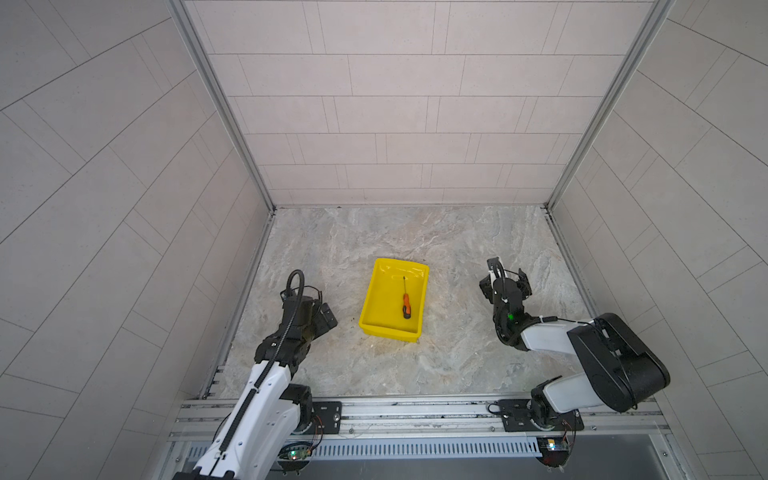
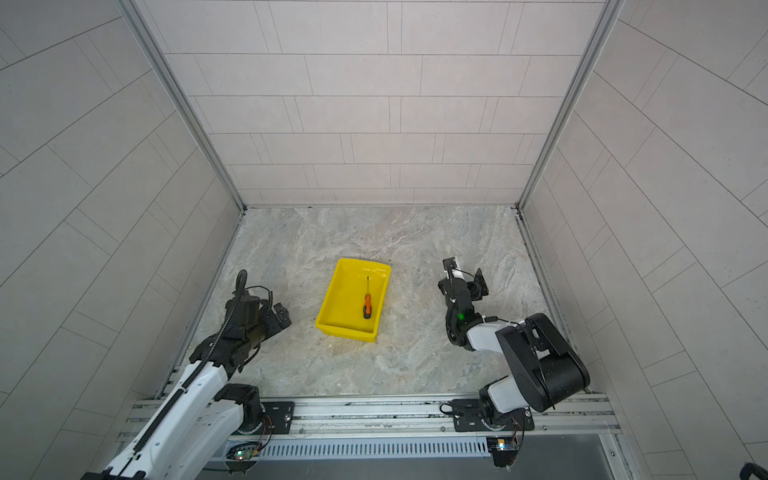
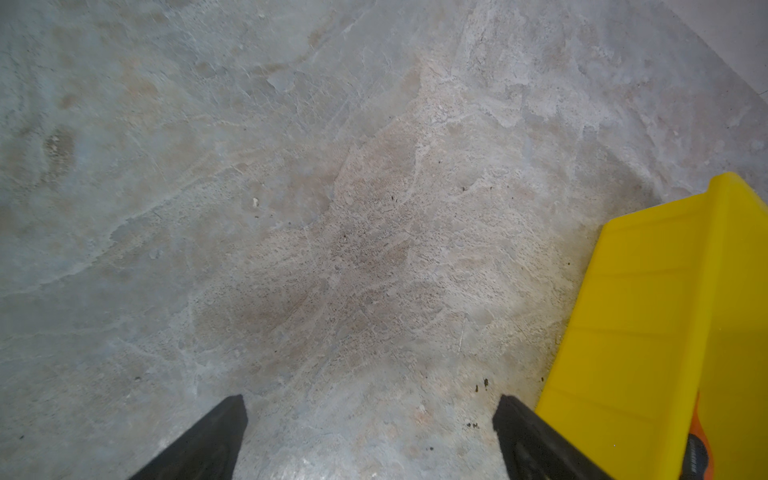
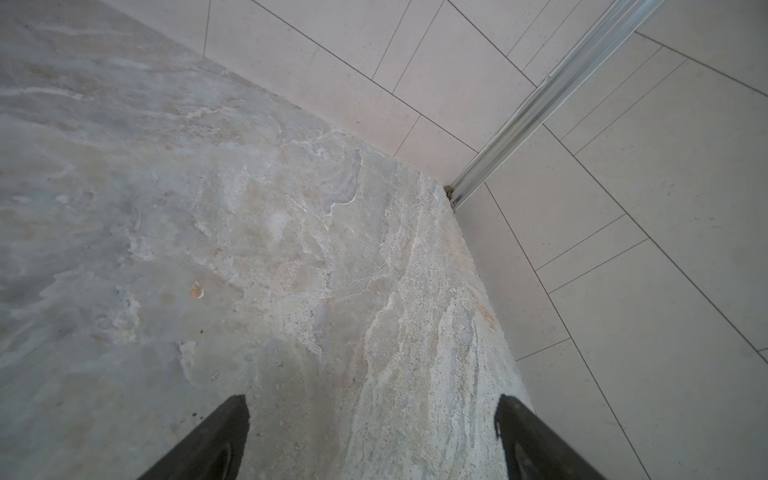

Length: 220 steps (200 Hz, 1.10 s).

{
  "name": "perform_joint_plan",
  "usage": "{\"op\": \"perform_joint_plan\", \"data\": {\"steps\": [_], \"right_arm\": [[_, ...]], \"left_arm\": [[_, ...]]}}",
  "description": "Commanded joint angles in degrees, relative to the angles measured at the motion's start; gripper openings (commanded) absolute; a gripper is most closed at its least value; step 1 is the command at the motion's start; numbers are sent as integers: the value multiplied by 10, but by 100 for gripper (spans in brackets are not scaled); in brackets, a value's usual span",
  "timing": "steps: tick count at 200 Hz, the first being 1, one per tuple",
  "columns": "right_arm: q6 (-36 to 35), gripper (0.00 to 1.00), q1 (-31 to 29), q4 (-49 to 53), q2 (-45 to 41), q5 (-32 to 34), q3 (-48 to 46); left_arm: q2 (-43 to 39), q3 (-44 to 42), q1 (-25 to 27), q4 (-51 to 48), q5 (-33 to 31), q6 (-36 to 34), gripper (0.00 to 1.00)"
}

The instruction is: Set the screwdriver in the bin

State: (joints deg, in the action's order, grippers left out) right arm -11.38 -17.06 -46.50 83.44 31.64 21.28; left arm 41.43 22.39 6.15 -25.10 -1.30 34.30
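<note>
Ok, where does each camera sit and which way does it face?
Top views: high at the front, looking down on left arm, right arm, bin and screwdriver.
Left wrist: on left arm, facing tabletop; open fingers and bin wall show.
Right wrist: on right arm, facing the corner post; open fingers show.
Shared: top views and left wrist see the bin.

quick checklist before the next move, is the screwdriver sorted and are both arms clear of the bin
1. Screwdriver lying inside the bin: ok.
2. No part of the screwdriver over the bin's rim: ok.
3. Right gripper open, nothing between the jaws: ok.
4. Left gripper open and empty: ok.
5. Both grippers apart from the bin in both top views: ok.
6. Bin sitting flat on the table: ok, as far as the top views show.
</note>
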Motion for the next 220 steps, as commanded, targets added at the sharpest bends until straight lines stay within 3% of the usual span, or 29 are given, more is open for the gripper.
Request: {"op": "perform_joint_plan", "data": {"steps": [1, 51, 67, 105, 141, 181, 220], "right_arm": [[54, 93, 35, -31, 14, -29, 6], [125, 92, 93, -93, 50, -54, -20], [118, 99, 95, -171, 79, -52, -35], [122, 99, 95, -117, 75, -54, -13], [119, 99, 95, -136, 77, -61, -20], [118, 99, 98, -140, 78, -67, -21], [121, 99, 105, -130, 76, -83, -18]], "left_arm": [[2, -4, 0, 7, 0, 1, 100], [16, -2, 0, 10, 0, 1, 100], [20, 0, 0, 13, 1, 2, 100], [27, -2, 0, 26, 5, 1, 100], [80, 23, 0, 32, -15, 3, 100], [131, 80, 0, 103, -104, -8, 100], [198, 124, 0, 137, -252, -52, 100]]}}
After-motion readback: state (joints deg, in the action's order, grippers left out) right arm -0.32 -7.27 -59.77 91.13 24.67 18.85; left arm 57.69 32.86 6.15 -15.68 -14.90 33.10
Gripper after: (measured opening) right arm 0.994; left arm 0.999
